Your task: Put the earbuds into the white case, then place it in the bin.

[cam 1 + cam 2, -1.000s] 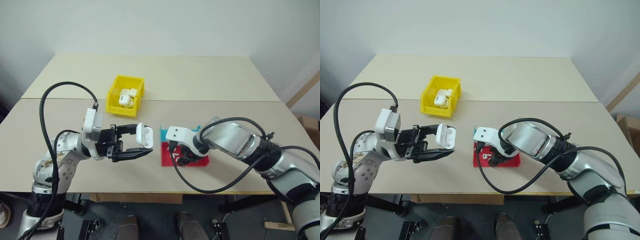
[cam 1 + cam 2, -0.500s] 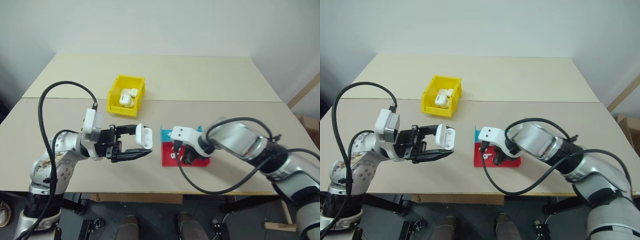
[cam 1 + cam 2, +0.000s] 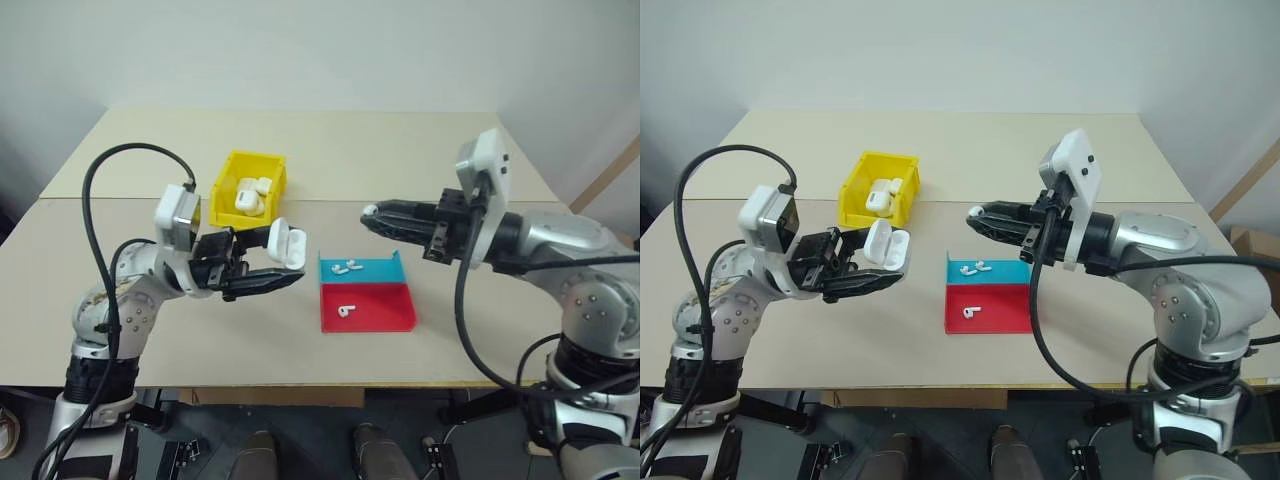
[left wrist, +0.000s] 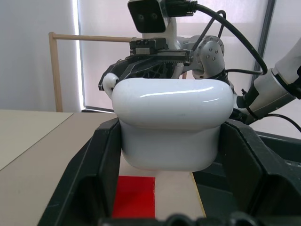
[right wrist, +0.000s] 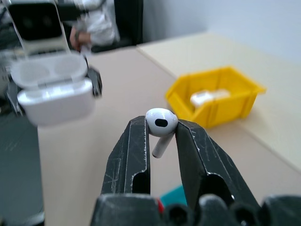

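Grip, right: right gripper [image 5: 161, 129] pinched on one glossy white earbud [image 5: 161, 123], stem downward, raised above the table [image 3: 450, 330].
Grip, left: left gripper [image 3: 262, 272] clamped on the white case [image 3: 286, 245], lid flipped open, sockets bare, held off the table.
Loose earbuds: three in the teal-and-red tray [image 3: 390, 312].
Bin: yellow bin [image 3: 224, 196], rigid plastic, holding other white cases.
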`<state>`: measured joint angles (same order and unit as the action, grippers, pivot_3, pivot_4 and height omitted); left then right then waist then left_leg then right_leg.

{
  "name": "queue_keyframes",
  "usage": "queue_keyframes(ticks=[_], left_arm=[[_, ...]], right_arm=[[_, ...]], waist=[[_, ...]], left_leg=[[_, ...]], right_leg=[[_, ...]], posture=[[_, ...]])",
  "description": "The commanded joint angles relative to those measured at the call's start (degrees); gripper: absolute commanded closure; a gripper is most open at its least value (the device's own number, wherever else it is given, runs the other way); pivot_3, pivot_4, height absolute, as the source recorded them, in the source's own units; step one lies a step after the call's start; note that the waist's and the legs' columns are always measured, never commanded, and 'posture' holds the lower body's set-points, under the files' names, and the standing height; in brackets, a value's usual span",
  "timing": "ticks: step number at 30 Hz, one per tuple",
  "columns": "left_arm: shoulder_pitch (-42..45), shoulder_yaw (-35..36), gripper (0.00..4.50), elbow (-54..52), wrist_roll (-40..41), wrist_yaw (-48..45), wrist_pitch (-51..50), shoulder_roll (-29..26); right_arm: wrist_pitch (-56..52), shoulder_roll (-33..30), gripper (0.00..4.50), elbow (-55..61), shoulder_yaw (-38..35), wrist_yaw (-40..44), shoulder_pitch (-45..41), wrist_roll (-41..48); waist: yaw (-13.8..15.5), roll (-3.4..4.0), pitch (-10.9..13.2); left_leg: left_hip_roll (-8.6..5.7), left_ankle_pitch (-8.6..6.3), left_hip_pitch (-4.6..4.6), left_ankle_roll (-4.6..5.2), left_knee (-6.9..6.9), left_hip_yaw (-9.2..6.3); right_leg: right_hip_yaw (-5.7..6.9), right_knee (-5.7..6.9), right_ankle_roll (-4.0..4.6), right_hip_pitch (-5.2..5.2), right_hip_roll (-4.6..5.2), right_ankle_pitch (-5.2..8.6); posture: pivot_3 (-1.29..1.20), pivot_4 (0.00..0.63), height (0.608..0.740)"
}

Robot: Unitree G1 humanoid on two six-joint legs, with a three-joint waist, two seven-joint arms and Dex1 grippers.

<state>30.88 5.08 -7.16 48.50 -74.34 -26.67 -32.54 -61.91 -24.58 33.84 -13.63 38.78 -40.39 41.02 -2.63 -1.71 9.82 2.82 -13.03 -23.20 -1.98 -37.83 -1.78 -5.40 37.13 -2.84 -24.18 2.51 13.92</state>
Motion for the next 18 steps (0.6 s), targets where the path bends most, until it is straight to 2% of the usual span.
queue_keyframes(ticks=[1, 4, 9, 18], left_arm=[[3.2, -0.2, 1.72, 2.3, 0.5, -0.8, -0.5, 1.0], [4.7, -0.7, 1.72, 3.1, 0.0, -0.5, -0.4, 2.2], [4.9, -1.0, 1.72, 3.4, -0.8, -1.3, -0.1, 2.1], [5.3, -0.5, 1.72, 3.9, -1.4, -1.2, 0.1, 2.0]], right_arm=[[3.4, 4.0, 3.87, 1.4, 0.7, -5.0, -2.7, 2.3], [4.8, 6.9, 3.87, 0.4, 4.2, -7.9, -3.5, 1.2], [6.3, 8.0, 3.87, 0.4, 7.1, -8.4, -3.5, 2.7], [7.5, 4.5, 3.87, 0.3, 11.1, -6.6, -1.8, 2.7]], waist=[[0.0, 0.00, 0.0], [0.0, 0.00, 0.0], [0.0, 0.01, 0.0], [0.0, 0.01, 0.0]], left_leg=[[0.00, 0.00, 0.00, 0.00, 0.00, 0.00], [0.00, 0.00, -0.02, 0.00, 0.00, 0.00], [0.00, 0.00, -0.08, 0.00, 0.01, -0.02], [0.00, 0.00, -0.05, 0.00, 0.01, -0.02]], right_leg=[[0.00, 0.00, 0.00, 0.00, 0.00, 0.00], [0.00, -0.01, 0.01, -0.01, 0.00, 0.00], [0.02, -0.04, 0.01, -0.04, 0.02, 0.00], [0.01, -0.03, 0.01, -0.02, 0.01, 0.00]], posture=[[0.00, 0.150, 0.740], [0.00, 0.150, 0.740], [0.00, 0.150, 0.740], [0.00, 0.150, 0.740]])
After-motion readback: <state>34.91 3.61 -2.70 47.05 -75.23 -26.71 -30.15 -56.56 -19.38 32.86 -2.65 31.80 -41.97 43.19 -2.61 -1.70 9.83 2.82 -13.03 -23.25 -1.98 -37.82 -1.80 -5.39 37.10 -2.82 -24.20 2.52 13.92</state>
